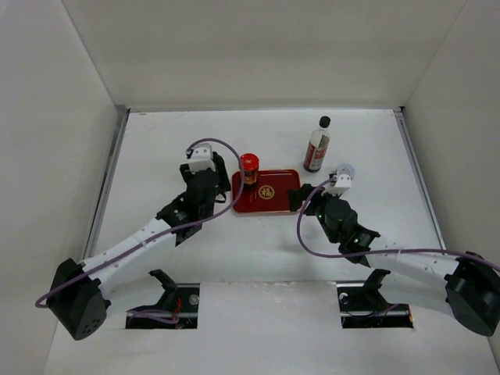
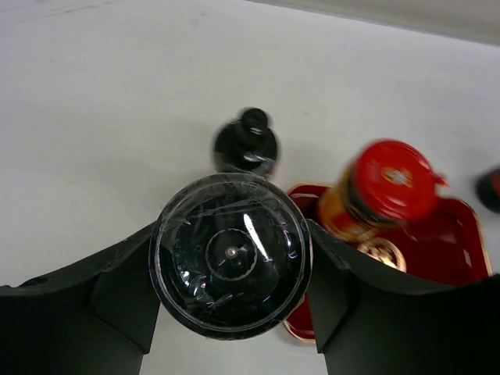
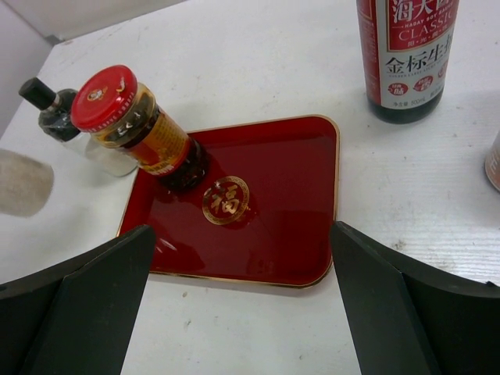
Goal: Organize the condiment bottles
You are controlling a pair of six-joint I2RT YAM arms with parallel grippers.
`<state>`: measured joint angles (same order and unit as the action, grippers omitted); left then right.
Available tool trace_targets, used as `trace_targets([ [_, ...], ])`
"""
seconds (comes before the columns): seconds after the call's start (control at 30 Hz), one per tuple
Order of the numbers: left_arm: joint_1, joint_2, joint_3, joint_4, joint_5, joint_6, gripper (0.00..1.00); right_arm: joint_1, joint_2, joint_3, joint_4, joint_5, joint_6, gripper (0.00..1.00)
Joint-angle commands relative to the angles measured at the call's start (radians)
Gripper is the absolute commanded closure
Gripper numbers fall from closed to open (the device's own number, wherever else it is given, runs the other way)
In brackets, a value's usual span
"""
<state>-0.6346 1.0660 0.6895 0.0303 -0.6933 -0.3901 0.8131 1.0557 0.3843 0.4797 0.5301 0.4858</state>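
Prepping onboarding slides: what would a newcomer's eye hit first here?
The glossy red tray in the middle, with a red-lidded jar standing in its far left corner. Then the left gripper, shut on a shaker just left of the tray, and the tall red-labelled bottle standing beyond the tray's right end.

Far-left corner of tray (image 3: 289, 195) taken by red-lidded jar (image 3: 117, 109). Rest of tray floor bare, open from above and from the near side. Right gripper (image 3: 242, 293) spread wide at the tray's right end, nothing between the fingers.

Left of the tray, a tight cluster: small dark-capped bottle (image 2: 246, 144) just beyond grey-topped shaker (image 2: 230, 250), shaker clamped in left gripper (image 2: 230, 269), red-lidded jar close on the right. Narrow gaps only there.

Tall bottle (image 3: 406, 55) standing off the tray's far-right corner, strip of bare table (image 1: 156, 141) between. Pale-lidded jar (image 1: 344, 169) near that bottle, just beside the right wrist. Wide open table at far left and far right.
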Motion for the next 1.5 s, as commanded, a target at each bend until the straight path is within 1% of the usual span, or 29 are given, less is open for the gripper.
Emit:
trace_targets([
  [0.0, -0.145, 0.011, 0.09, -0.038, 0.0, -0.006, 0.65, 0.005, -0.057, 0.01, 0.037, 0.037, -0.006, 0.0],
  [0.07, -0.216, 0.054, 0.122, -0.015, 0.0, -0.019, 0.65, 0.002, -0.094, -0.001, 0.024, 0.077, -0.006, 0.0],
  [0.17, -0.302, 0.161, 0.188, 0.054, 0.024, -0.026, 0.65, -0.025, -0.161, -0.015, -0.019, 0.151, 0.005, 0.0],
  [0.23, -0.337, 0.241, 0.225, 0.129, 0.035, -0.02, 0.65, -0.041, -0.221, -0.031, -0.055, 0.179, 0.031, 0.0],
  [0.33, -0.354, 0.356, 0.294, 0.224, 0.073, 0.002, 0.65, -0.084, -0.322, -0.048, -0.125, 0.199, 0.08, 0.0],
  [0.5, -0.34, 0.534, 0.404, 0.321, 0.104, 0.043, 0.65, -0.148, -0.427, -0.073, -0.19, 0.182, 0.132, 0.0],
  [0.6, -0.319, 0.633, 0.464, 0.361, 0.112, 0.069, 0.65, -0.156, -0.433, -0.082, -0.199, 0.177, 0.143, 0.0],
  [0.7, -0.296, 0.699, 0.507, 0.391, 0.113, 0.098, 0.65, -0.156, -0.422, -0.084, -0.187, 0.162, 0.146, 0.0],
  [0.97, -0.23, 0.775, 0.535, 0.431, 0.109, 0.14, 0.65, -0.16, -0.376, -0.097, -0.121, 0.116, 0.143, 0.0],
  [1.13, -0.216, 0.787, 0.524, 0.453, 0.095, 0.155, 0.64, -0.157, -0.355, -0.108, -0.07, 0.087, 0.14, 0.0],
  [1.23, -0.214, 0.796, 0.521, 0.456, 0.092, 0.165, 0.58, -0.159, -0.35, -0.108, -0.067, 0.079, 0.137, 0.0],
  [1.37, -0.221, 0.792, 0.507, 0.456, 0.089, 0.163, 0.38, -0.16, -0.347, -0.108, -0.069, 0.077, 0.135, 0.0],
  [1.47, -0.228, 0.772, 0.493, 0.456, 0.081, 0.16, 0.27, -0.16, -0.35, -0.108, -0.072, 0.079, 0.134, 0.0],
])
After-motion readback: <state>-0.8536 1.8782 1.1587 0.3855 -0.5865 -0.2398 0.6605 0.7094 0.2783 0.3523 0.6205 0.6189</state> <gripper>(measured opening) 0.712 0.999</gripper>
